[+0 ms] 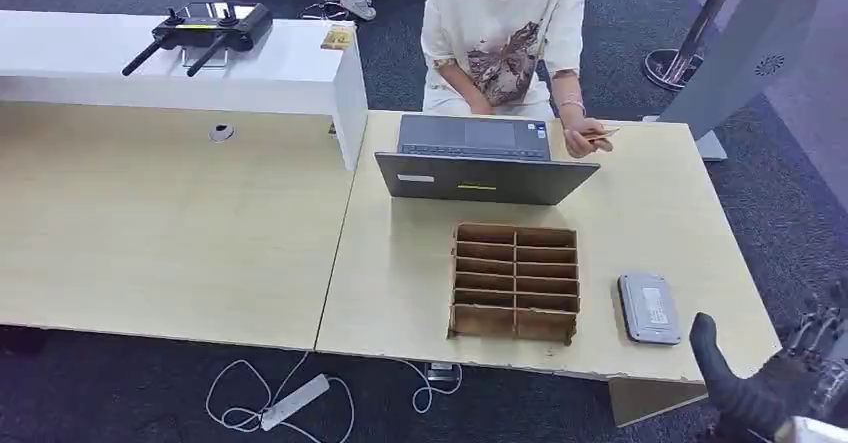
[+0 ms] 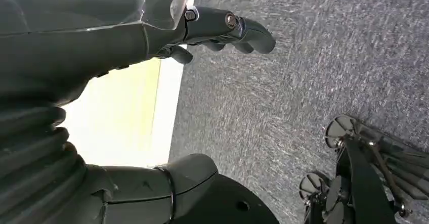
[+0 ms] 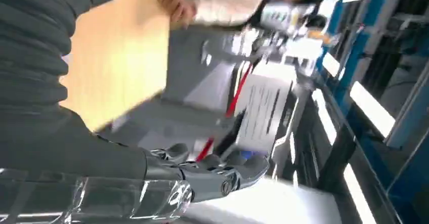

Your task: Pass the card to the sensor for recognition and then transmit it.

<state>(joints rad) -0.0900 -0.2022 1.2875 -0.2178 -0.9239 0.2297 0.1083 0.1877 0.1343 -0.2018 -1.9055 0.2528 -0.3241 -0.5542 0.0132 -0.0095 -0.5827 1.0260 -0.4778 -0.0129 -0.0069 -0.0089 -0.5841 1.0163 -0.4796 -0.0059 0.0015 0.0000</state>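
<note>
A person seated behind the table holds a small tan card in one hand, just right of the laptop. The grey flat sensor lies on the table near its front right corner. My right hand hovers off that corner, thumb raised and fingers apart, holding nothing; the right wrist view shows the same hand with its fingers stretched out and empty. My left hand hangs beside the table edge over grey carpet, with nothing in its extended fingers.
A wooden divided organizer stands left of the sensor, with an open grey laptop behind it. The pale wood table joins a second table on the left. A white counter carries a black controller. A power strip and cables lie on the floor.
</note>
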